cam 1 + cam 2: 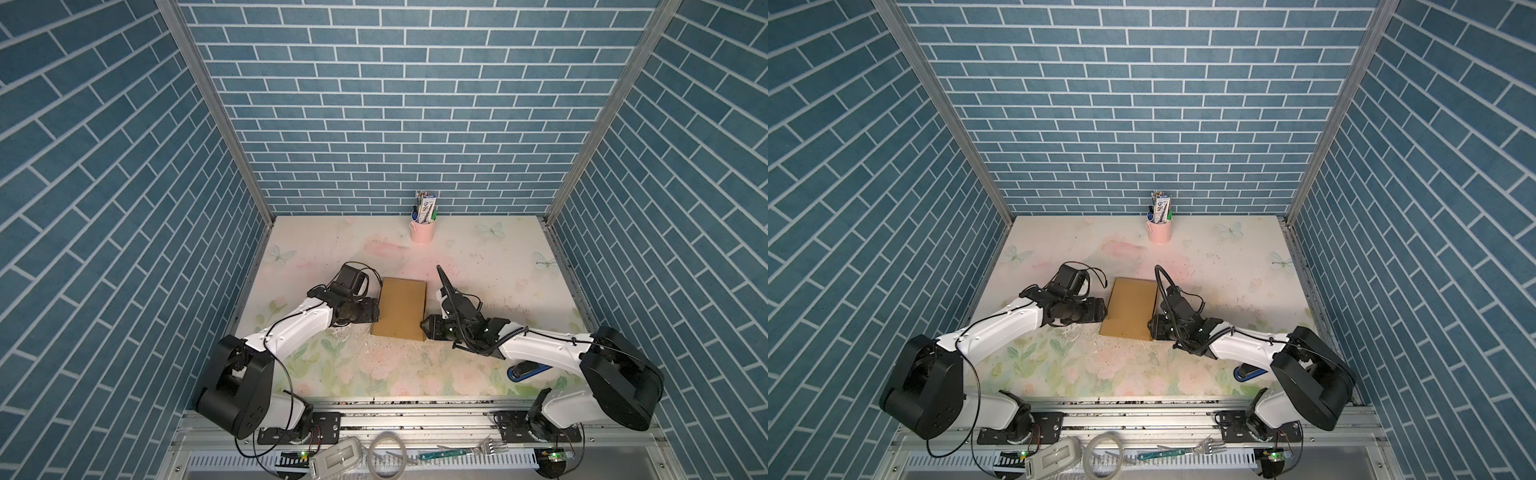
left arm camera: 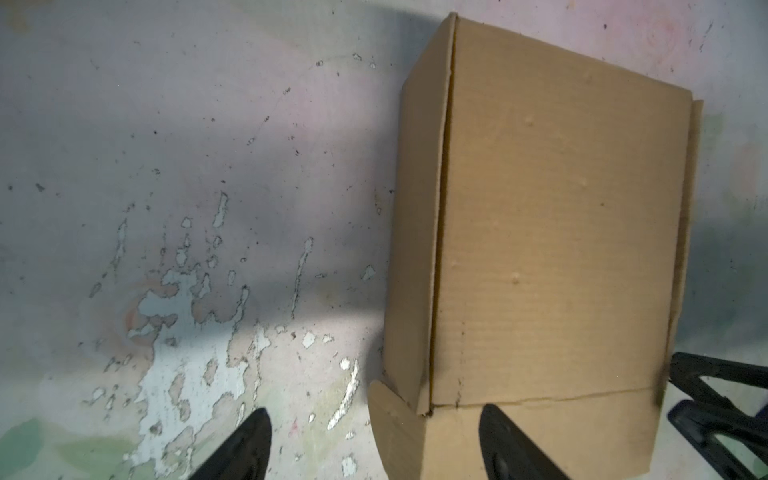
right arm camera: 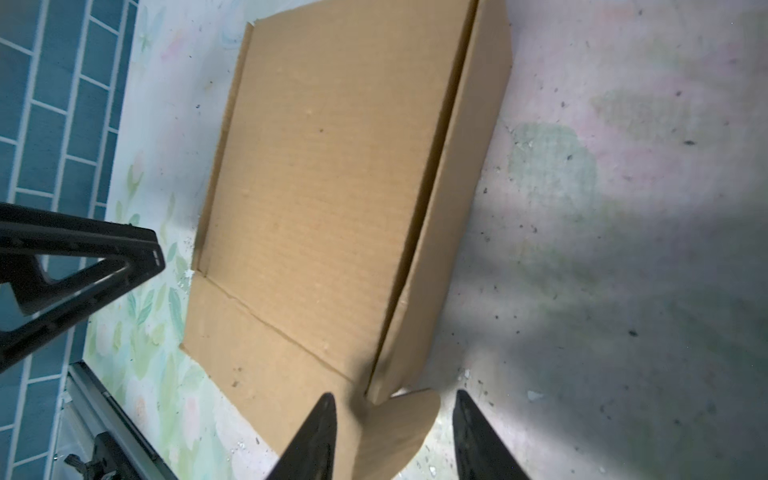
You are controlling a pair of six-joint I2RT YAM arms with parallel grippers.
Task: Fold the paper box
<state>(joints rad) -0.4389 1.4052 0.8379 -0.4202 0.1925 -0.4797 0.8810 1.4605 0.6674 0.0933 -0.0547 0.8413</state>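
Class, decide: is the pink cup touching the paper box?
Apart. Both top views show a stretch of bare table between the pink cup and the paper box.

- I see the paper box, plain brown corrugated cardboard, lying flat mid-table, lid down
- Its near flap lies untucked; a rounded tab pokes from each near corner

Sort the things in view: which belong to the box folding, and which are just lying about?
Job: box, left gripper, right gripper.
Lying about: cup of pens, blue thing, fork, clear ring, grey case.
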